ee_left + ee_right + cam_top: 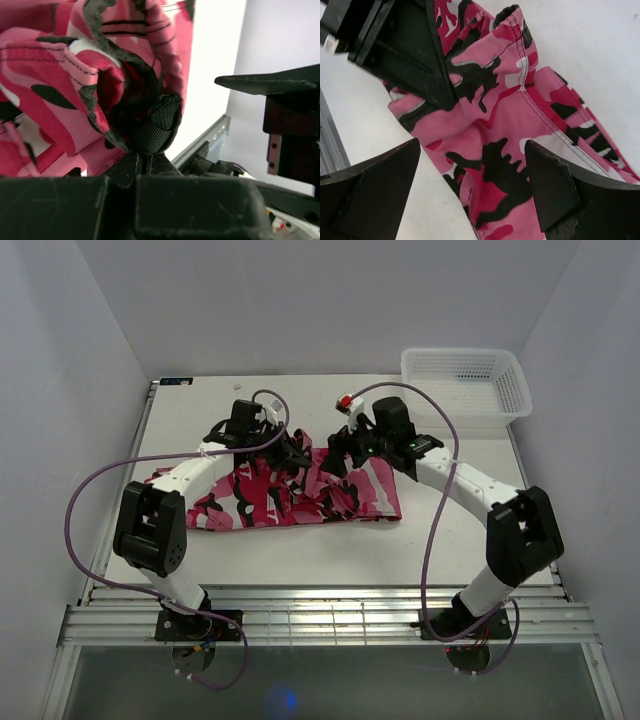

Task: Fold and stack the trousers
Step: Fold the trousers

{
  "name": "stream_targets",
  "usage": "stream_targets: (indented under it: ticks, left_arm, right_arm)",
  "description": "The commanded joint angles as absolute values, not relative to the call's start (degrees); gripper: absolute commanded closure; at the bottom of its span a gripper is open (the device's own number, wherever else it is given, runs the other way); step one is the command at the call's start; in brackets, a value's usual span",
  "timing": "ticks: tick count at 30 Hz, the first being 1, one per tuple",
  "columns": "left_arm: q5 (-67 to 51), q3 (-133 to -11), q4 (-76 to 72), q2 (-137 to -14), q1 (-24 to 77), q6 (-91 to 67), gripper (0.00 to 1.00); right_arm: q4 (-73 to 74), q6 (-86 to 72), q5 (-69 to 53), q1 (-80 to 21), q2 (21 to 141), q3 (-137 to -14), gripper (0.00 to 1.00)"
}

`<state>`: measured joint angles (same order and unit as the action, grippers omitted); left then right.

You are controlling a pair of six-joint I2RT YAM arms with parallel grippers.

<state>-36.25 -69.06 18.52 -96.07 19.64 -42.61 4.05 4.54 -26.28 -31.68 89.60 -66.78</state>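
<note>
Centrally on the table (330, 540), the trousers (300, 495): a rumpled strip of pink, red, white and black camouflage cloth, laid left to right ahead of both arm bases. Fairly flat toward its left end, bunched higher along the middle of its far edge. Resting on the tabletop only, not in any container.

Over at the far right corner, a white mesh basket (470, 405), upright, mouth up, well apart from the cloth. Trousers wholly outside it.

Left gripper (290, 452) above the far edge of the trousers, near the middle. Pressed together, pinching a gathered fold, with a dark, webbing-like hem wadded right at the fingertips in the left wrist view. Fabric raised around the pinch and curled into a hollow behind it.

Right gripper (335, 455) just beside the left one, on its right, also over the far edge. Fingers (375, 185) spread wide, straddling a raised ridge of cloth with a line of stitched seam running along it. Gripping nothing. Touching the fabric or just clear of it: cannot tell. Just beyond those spread fingers in the right wrist view, the black body of the left gripper, clamped on the same bunch.
</note>
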Motion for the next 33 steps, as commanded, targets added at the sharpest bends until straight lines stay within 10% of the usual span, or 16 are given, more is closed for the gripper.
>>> stream_targets:
  ticks: [1, 14, 26, 33]
  left_arm:
    - [-29.82, -69.08, 24.24, -94.48, 20.74, -42.01, 1.0]
    - [-18.2, -78.99, 30.67, -103.52, 29.18, -31.82, 0.91]
    - [-25.03, -87.72, 25.58, -110.57, 33.13, -35.24, 0.28]
    - [-31.36, -78.67, 18.72, -101.44, 29.89, -33.75, 0.2]
  right_arm:
    - [5.27, -7.02, -27.16, -32.78, 95.08, -71.45, 0.1]
    - [1.76, -22.14, -37.95, -19.26, 95.36, -64.95, 0.1]
    - [2.12, -25.31, -41.57, -13.01, 95.36, -60.56, 0.1]
    - [0.7, -28.47, -41.31, -14.06, 99.22, -61.87, 0.1]
